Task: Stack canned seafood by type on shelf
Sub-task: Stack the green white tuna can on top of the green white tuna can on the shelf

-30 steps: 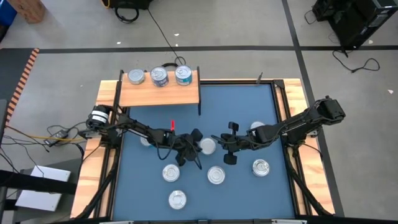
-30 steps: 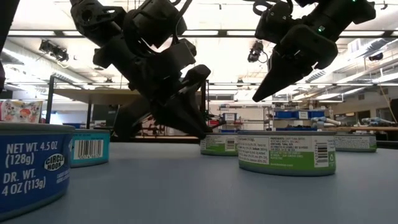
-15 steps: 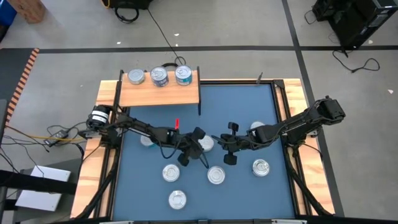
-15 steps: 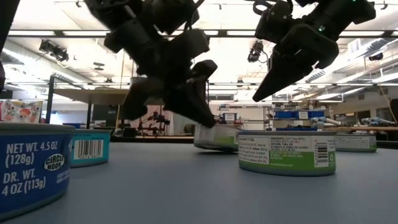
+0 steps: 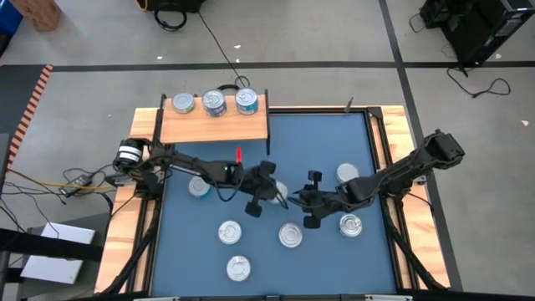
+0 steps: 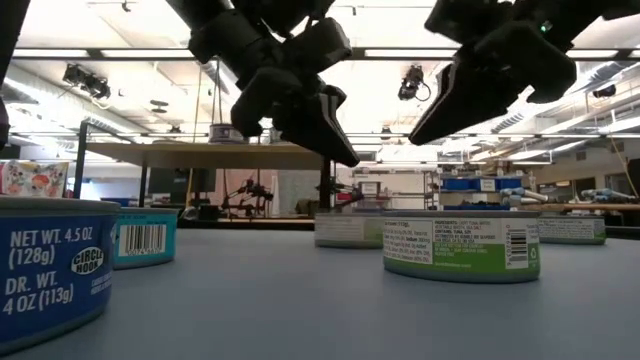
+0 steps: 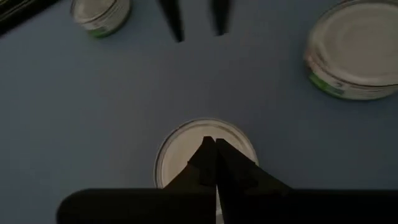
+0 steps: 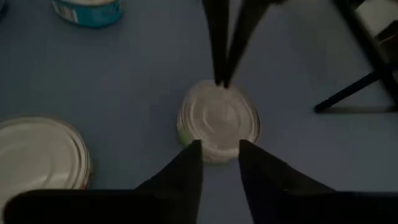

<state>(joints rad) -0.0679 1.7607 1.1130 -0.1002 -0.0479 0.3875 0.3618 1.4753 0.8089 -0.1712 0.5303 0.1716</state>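
Tin (image 8: 219, 118) on blue surface (image 5: 326, 142), rigid, light, slick lid; grasp rim sides. Left fingers (image 7: 214, 163) clenched empty above tin; right fingers (image 8: 193, 163) parted beside tin.

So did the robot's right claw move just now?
Yes. In the high view the right gripper has slid toward the table's near edge, farther from the shelf, and closer to the can below it. Its fingers have parted a little.

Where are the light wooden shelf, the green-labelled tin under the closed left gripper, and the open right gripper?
Light wooden shelf (image 5: 213, 127): high view, bare board front.
Green-labelled tin (image 8: 219, 118): right wrist view, silvery lid.
Left gripper (image 7: 210, 144): left wrist view, closed fingertips.
Right gripper (image 8: 219, 147): right wrist view, gap between fingertips.
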